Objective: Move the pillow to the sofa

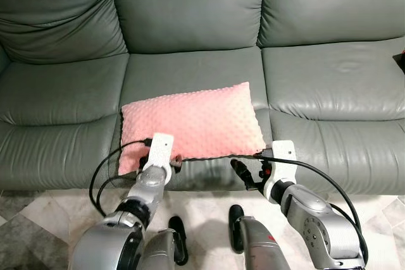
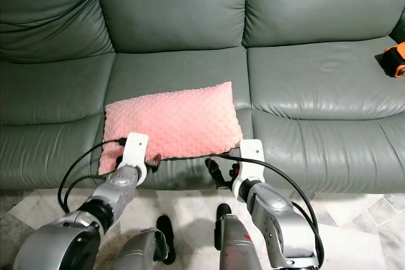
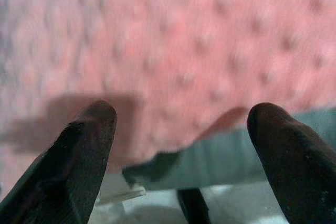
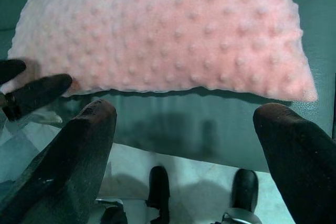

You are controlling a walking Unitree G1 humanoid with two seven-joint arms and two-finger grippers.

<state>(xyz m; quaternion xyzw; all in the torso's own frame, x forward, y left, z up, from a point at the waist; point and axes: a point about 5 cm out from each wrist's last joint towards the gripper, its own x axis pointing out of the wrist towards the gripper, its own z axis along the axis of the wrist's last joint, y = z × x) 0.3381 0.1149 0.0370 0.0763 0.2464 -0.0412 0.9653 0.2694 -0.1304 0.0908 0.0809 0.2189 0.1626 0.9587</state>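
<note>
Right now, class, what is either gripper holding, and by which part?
Nothing. The pillow lies on the sofa; left gripper and right gripper are open.

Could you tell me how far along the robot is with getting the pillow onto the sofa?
Nearly finished, it seems. The pink pillow already lies flat on the middle seat of the grey sofa, near the front edge. In hand: both hands are open and hold nothing; the left hand sits at the pillow's near left corner, and the right hand hangs just off the seat front. What is left is probably only drawing the arms back.
</note>
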